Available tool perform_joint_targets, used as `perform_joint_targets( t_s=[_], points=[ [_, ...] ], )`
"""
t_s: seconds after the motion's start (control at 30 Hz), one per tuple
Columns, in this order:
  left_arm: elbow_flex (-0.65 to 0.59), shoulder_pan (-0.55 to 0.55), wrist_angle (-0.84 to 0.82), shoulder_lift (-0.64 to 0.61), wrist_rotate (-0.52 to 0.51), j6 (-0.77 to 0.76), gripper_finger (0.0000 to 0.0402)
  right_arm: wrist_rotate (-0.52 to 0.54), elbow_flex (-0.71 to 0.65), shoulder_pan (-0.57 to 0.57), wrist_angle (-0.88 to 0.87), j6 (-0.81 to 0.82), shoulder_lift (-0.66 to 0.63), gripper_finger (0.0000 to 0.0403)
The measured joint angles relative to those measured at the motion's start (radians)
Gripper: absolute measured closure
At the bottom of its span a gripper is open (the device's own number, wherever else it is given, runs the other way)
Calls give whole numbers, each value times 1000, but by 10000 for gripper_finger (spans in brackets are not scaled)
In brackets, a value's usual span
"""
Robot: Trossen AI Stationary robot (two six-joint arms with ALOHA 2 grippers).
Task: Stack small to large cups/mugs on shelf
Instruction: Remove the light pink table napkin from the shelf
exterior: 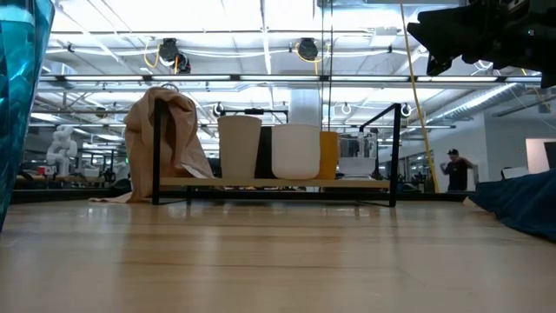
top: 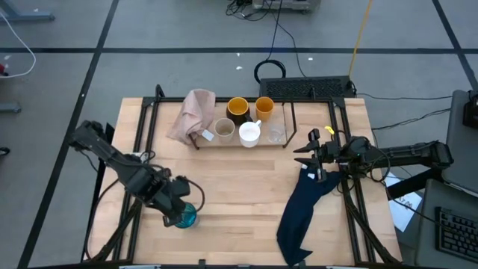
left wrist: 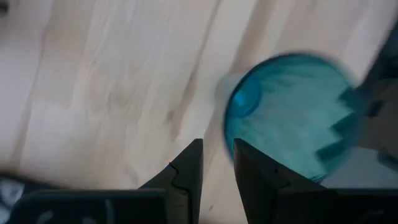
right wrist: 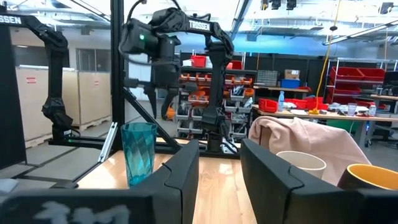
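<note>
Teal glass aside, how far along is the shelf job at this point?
Done: five cups stand on the shelf beside the pink cloth, among them the white mug, beige cup and clear cup. In hand: nothing gripped; the left gripper hovers over the teal glass, standing on the table. Left: move that glass to the shelf and order by size. The right gripper waits above the navy cloth.
</note>
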Motion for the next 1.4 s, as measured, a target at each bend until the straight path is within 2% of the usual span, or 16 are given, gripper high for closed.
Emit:
perform_joint_targets(
  t_s=[0.27,0.57,0.67,0.83,0.93,1.17,1.4],
  points=[
    [-1,18,-4,9,13,1,314,0,0,0,-3,0,0,293],
    [-1,56,11,9,89,4,312,0,0,0,-6,0,0,293],
    [-1,75,35,9,118,10,291,0,0,0,-10,0,0,293],
    [-1,88,79,9,153,36,223,0,0,0,-12,0,0,293],
    [-1,90,85,9,154,26,197,0,0,0,-12,0,0,293],
    [-1,90,79,9,61,15,188,0,0,0,-14,-7,0,293],
    [-9,90,56,9,54,15,188,0,0,0,-38,-7,0,293]
  ],
)
